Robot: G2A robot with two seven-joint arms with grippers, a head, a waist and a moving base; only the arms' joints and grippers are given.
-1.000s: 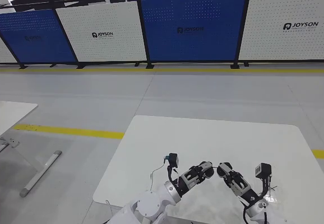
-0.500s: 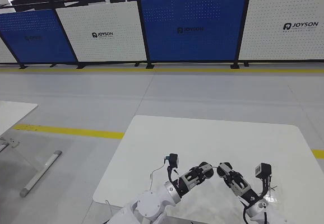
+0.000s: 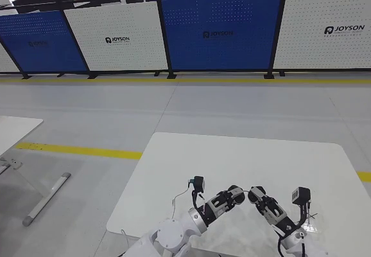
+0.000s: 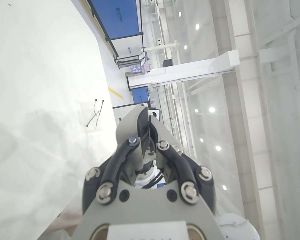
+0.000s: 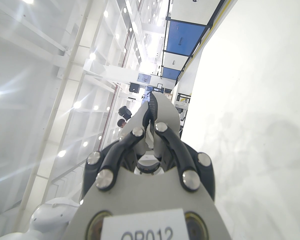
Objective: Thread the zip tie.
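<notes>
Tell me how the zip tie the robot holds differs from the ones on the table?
The held zip tie is pinched in the left gripper's shut jaws, above the table; the loose zip ties lie flat on it. The held one is single and mostly hidden; the loose ones cross each other, uncovered. All are thin and black.

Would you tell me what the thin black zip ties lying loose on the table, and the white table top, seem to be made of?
The thin black zip ties look like flexible matt plastic, probably nylon: they lie in gentle curves with small blocky heads. The white table top looks like smooth laminate or painted board: even, seamless, faintly glossy.
</notes>
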